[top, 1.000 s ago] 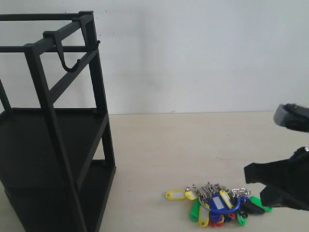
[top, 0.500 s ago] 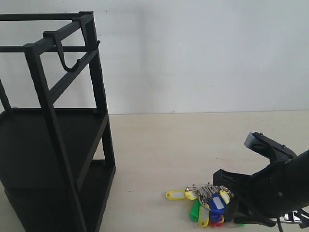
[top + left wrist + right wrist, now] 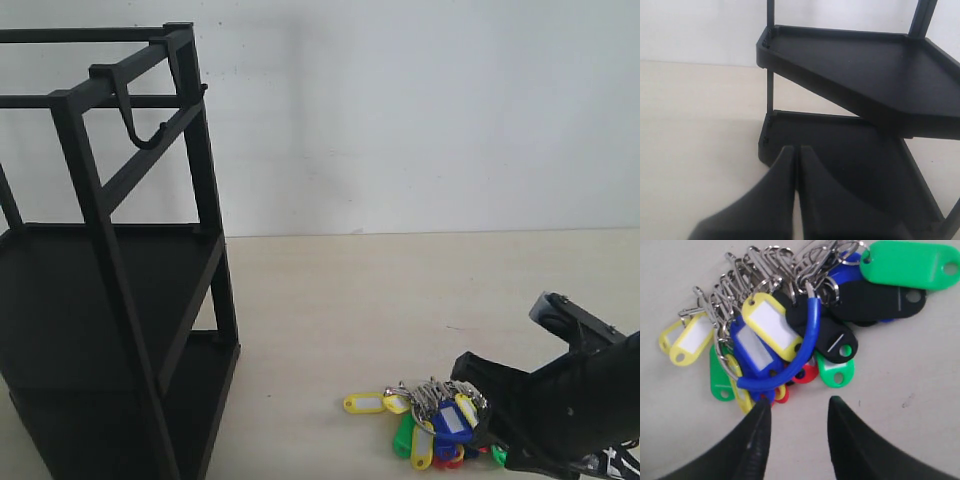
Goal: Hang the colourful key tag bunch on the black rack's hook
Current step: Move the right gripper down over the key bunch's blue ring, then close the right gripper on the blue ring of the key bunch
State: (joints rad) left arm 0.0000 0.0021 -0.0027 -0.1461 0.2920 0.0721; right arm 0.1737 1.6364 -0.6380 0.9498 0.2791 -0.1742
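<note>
The colourful key tag bunch (image 3: 432,415) lies flat on the table at the lower right, its blue-sleeved wire loop (image 3: 790,357) arching over the yellow, blue, black, red and green tags (image 3: 790,325). My right gripper (image 3: 798,405) is open just short of the bunch, one fingertip (image 3: 762,407) almost touching the loop's end, bare table between the fingers. In the exterior view this arm (image 3: 560,410) covers the bunch's right side. The black rack (image 3: 110,260) stands at the left, the hook (image 3: 135,110) hanging empty from its top bar. My left gripper (image 3: 795,150) is shut, empty, facing the rack's shelves (image 3: 860,75).
A pale wall rises behind the beige table (image 3: 380,290). The rack's lower shelf (image 3: 840,145) sits right beyond the left fingertips. Bare tabletop stretches between the rack's foot and the tag bunch.
My right arm came in from the right edge and dropped low over the tag bunch, then eased back slightly to the right. The bunch and the rack have not moved.
</note>
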